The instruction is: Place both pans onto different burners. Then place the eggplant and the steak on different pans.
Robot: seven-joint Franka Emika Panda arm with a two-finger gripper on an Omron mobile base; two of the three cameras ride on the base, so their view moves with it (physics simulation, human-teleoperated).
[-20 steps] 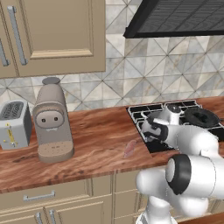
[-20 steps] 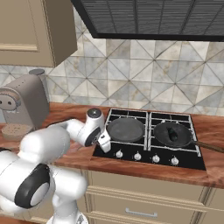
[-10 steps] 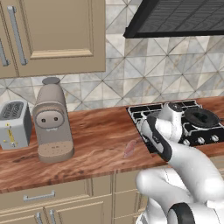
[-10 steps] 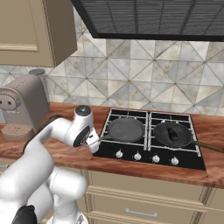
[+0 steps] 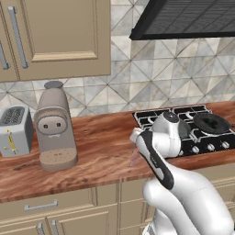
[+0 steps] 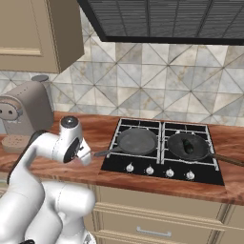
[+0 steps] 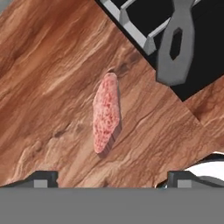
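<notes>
Hand view, nearest first: the gripper has its two dark fingertips spread wide apart, empty, above the wooden counter. Between and just beyond them lies the steak, a flat pink slab beside the cooktop. It looks soft, light and probably slippery; gripping across its narrow middle seems best. Farther off, the grey pan's handle overhangs the cooktop edge.

You get even, bright, diffuse light across both base views, with no glare and no strong cast shadows. In the hand view the steak throws a thin soft shadow along its lower right edge onto the counter. Textures look slightly soft and blocky close up; edges stay undistorted.
</notes>
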